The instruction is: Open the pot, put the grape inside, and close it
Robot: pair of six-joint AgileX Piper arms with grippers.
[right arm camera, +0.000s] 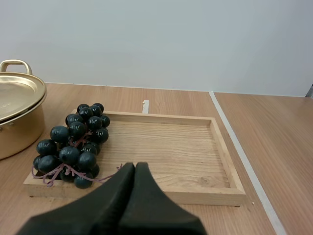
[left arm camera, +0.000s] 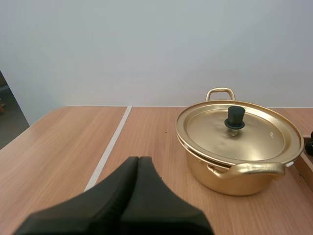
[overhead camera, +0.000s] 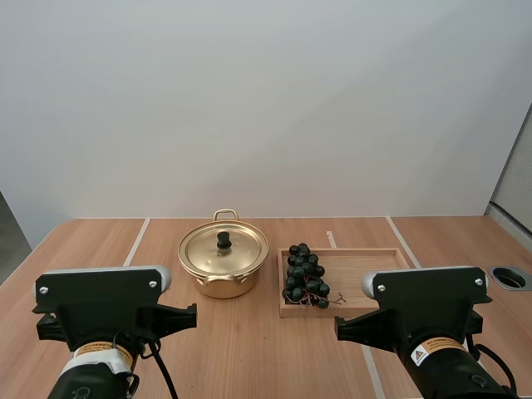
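A gold pot (overhead camera: 223, 264) stands mid-table with its lid (overhead camera: 223, 249) on, a black knob (overhead camera: 224, 240) at the lid's centre. Right of it, a bunch of dark grapes (overhead camera: 304, 274) lies at the left end of a wooden tray (overhead camera: 366, 270). In the left wrist view my left gripper (left arm camera: 138, 161) is shut on nothing, short of the pot (left arm camera: 234, 166) and to its left; the lid (left arm camera: 237, 132) is closed. In the right wrist view my right gripper (right arm camera: 135, 167) is shut on nothing, just before the tray's near rim (right arm camera: 195, 195), with the grapes (right arm camera: 76, 142) slightly left.
Pale tape lines (overhead camera: 135, 241) run across the wooden table. A round grommet hole (overhead camera: 509, 277) sits near the right edge. The tray's right half (right arm camera: 186, 147) is bare wood.
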